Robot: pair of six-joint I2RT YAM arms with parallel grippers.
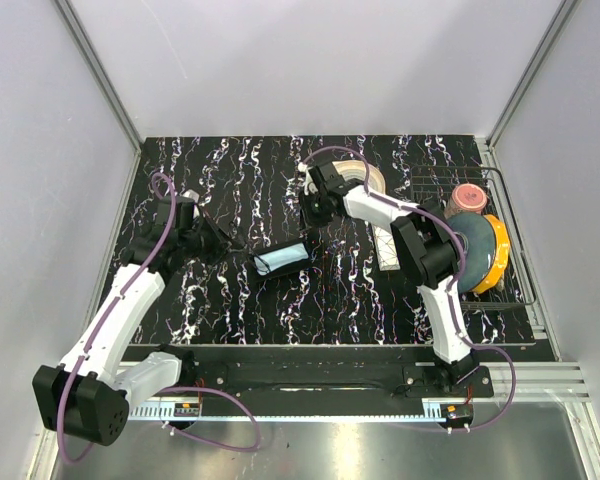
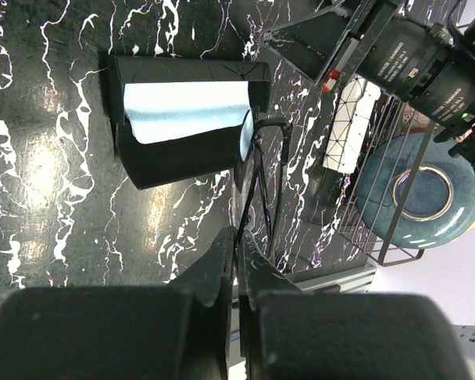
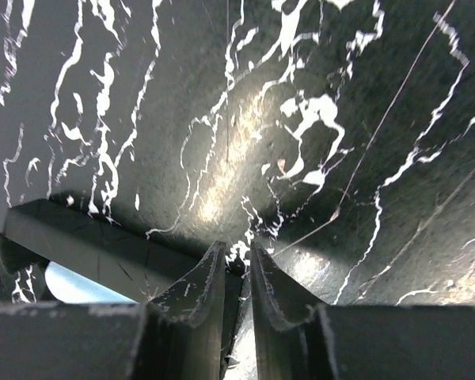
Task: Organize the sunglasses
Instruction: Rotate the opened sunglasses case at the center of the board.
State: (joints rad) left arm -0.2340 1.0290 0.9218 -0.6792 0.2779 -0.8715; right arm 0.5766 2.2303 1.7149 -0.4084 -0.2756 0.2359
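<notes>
The sunglasses (image 2: 261, 170) show as a thin dark frame held up over the black marbled table, one lens against the end of the flat black case (image 2: 174, 158). The case lies open with a light blue cloth (image 2: 186, 107) in it, mid-table (image 1: 283, 259). My left gripper (image 2: 241, 241) is shut on a thin arm of the sunglasses, left of the case (image 1: 218, 240). My right gripper (image 3: 237, 249) stands at the case's far corner (image 1: 313, 212). Its jaws are nearly closed beside the case's dark edge (image 3: 87, 245).
A white oblong box (image 1: 389, 252) lies right of the case. A wire dish rack (image 1: 520, 290) at the right holds a blue plate (image 1: 475, 250), a yellow plate (image 1: 500, 255) and a pink cup (image 1: 468, 195). A beige plate (image 1: 372, 178) sits behind the right arm.
</notes>
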